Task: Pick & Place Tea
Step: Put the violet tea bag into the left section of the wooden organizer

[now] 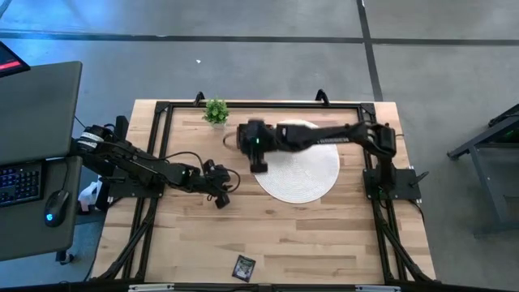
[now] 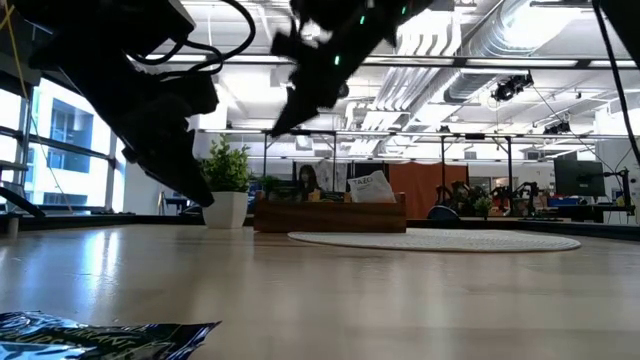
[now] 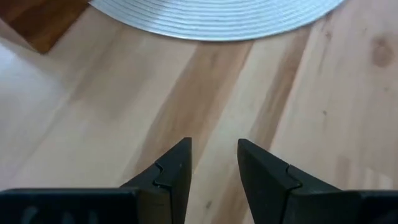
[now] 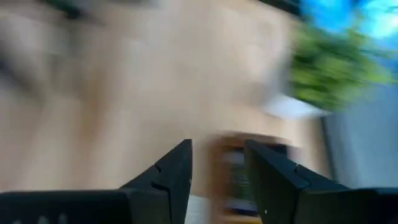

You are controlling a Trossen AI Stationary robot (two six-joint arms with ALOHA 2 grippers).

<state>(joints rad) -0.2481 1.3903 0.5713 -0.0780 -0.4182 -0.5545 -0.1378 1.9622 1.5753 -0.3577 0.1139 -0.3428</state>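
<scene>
Right claw [image 1: 256, 162] hangs over the tray [image 2: 330, 214] by the mat's [image 1: 312, 182] edge, fingers apart and holding nothing. Left claw [image 1: 222, 199] sits released above bare counter [image 1: 324, 235] beside the mat. One dark tea sachet [image 1: 243, 267] lies alone near the counter's front edge.

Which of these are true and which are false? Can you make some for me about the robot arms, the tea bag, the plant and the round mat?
1. A dark tea bag lies near the front edge of the table. True.
2. The left gripper is holding a tea bag. False: its fingers are apart with nothing between them, over bare wood.
3. The small green plant stands at the back of the table. True.
4. The round mat is black. False: it is white.
5. The right gripper is squeezing the plant. False: its fingers are apart and empty.
</scene>
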